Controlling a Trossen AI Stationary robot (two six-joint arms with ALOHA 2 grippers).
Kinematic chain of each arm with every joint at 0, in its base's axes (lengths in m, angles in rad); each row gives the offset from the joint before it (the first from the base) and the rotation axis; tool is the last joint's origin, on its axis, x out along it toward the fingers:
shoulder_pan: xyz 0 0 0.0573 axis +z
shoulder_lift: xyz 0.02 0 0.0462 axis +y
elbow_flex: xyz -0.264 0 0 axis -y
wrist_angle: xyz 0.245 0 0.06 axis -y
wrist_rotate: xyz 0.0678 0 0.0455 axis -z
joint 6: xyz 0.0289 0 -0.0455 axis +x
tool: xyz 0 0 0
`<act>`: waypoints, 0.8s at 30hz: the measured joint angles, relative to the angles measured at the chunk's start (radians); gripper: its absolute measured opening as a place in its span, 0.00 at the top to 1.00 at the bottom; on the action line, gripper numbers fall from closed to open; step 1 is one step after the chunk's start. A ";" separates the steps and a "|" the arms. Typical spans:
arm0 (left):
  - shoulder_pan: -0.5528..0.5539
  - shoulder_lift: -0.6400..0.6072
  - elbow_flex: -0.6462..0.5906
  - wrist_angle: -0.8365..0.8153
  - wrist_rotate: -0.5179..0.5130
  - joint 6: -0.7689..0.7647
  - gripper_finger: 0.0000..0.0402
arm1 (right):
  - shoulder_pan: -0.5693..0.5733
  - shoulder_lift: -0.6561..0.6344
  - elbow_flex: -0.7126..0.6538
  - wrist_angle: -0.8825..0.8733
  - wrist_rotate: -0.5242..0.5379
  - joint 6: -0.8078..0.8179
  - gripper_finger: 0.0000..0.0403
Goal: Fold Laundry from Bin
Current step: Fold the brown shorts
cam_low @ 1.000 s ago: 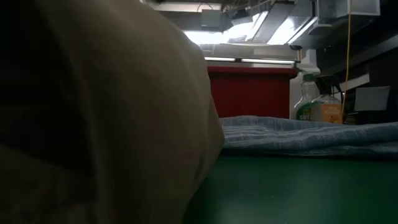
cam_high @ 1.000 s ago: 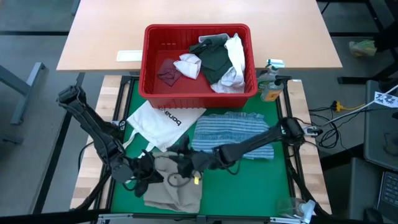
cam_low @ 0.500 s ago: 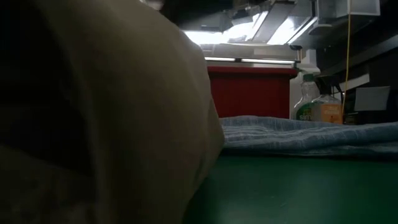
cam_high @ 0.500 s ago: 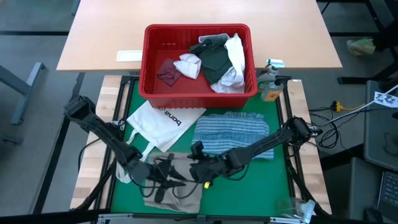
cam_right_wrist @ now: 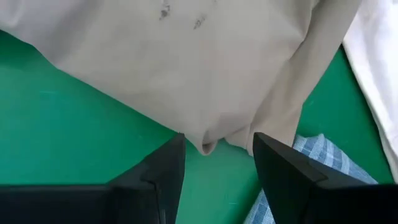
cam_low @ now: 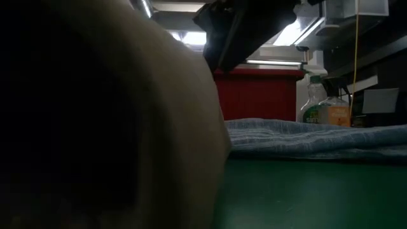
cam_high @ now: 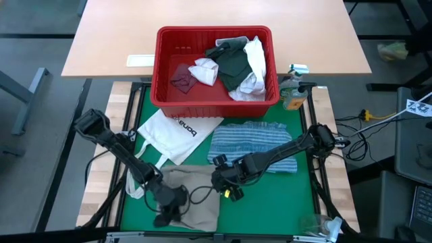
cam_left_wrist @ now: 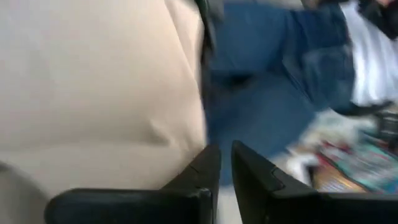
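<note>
Green matting (cam_high: 256,202) covers the work table, with a wooden table beyond it carrying the red bin (cam_high: 212,101). Several garments lie in the bin, among them a white piece (cam_high: 204,69) and a dark top (cam_high: 235,66).

On the mat, the tan shirt (cam_high: 196,202) lies fairly flat at the near edge, left of centre. The striped cloth (cam_high: 253,145) lies flat between the shirt and the bin, and the white tote (cam_high: 174,135) lies beside it to the left.

Left gripper (cam_high: 170,201) sits low over the shirt's left half. In its wrist view the fingers (cam_left_wrist: 208,171) stand almost together with a narrow gap; tan fabric fills the view beside them, but none shows between the fingers, so whether it has a grip on the shirt cannot be told.

Right gripper (cam_high: 226,181) hovers at the shirt's far right edge. Its jaws stand wide apart, and in its wrist view a fold of shirt hem (cam_right_wrist: 208,144) lies between the fingertips, not pinched.

Key relation: the shirt is nearly square, with one gripper near each side. The right gripper is still above the hem, so it would have to go down before closing there. Open mat lies to the right of the shirt for spreading; the near table edge leaves little margin on that side.
</note>
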 joint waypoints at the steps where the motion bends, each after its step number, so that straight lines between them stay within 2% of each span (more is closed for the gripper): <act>1: -0.014 0.000 0.000 -0.015 0.017 -0.037 0.93 | 0.000 0.000 0.000 0.000 0.000 0.000 0.53; 9: -0.129 0.000 0.000 -0.051 0.047 -0.264 0.99 | 0.000 0.000 0.000 0.000 0.001 0.000 0.53; 13: -0.165 0.000 0.000 0.090 0.129 -0.441 1.00 | 0.000 0.000 0.000 0.000 0.001 0.000 0.53; 16: -0.189 -0.001 0.000 0.247 0.139 -0.507 1.00 | 0.000 0.000 0.000 0.000 0.001 0.000 0.53; 20: -0.189 -0.002 0.000 0.368 0.071 -0.446 1.00 | 0.000 0.000 0.000 0.014 0.001 -0.001 0.53; 24: -0.149 -0.002 0.000 0.352 -0.049 -0.258 1.00 | 0.000 0.000 0.000 0.080 0.001 0.000 0.53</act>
